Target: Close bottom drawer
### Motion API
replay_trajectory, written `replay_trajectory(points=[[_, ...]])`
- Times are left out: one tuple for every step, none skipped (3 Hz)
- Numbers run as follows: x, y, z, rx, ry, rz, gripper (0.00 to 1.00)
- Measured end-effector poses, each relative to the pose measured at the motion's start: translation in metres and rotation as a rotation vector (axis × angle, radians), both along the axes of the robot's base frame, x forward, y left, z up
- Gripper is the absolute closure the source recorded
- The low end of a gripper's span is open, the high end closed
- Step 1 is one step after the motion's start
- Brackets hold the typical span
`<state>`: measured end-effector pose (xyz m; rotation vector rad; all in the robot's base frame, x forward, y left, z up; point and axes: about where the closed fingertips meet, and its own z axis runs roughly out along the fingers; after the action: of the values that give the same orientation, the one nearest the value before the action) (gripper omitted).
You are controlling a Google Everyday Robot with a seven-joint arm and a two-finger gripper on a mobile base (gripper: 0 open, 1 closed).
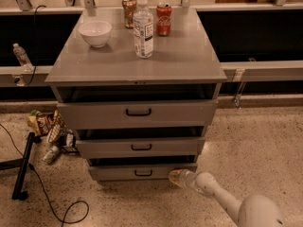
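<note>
The grey metal cabinet (137,67) has three drawers, all slightly pulled out. The bottom drawer (118,172) is the lowest, with a shallow grey front and a small black handle (143,173). It stands out only a little from the cabinet. My gripper (176,176) is at the end of the white arm (222,197) coming from the lower right. Its tip rests against the right end of the bottom drawer's front, near the floor.
On the cabinet top stand a white bowl (95,33), a water bottle (143,28) and two cans (163,19). Snack bags and a bottle (49,131) lie on the floor at the left, next to a black stand leg and cable (23,167).
</note>
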<state>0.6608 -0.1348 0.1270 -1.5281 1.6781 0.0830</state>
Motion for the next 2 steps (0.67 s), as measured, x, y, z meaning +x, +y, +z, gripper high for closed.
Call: replay_trajectory(points=[[-0.005, -0.003, 0.004, 0.011, 0.022, -0.015, 1.00], [-0.034, -0.011, 0.013, 0.051, 0.091, -0.010, 1.00]])
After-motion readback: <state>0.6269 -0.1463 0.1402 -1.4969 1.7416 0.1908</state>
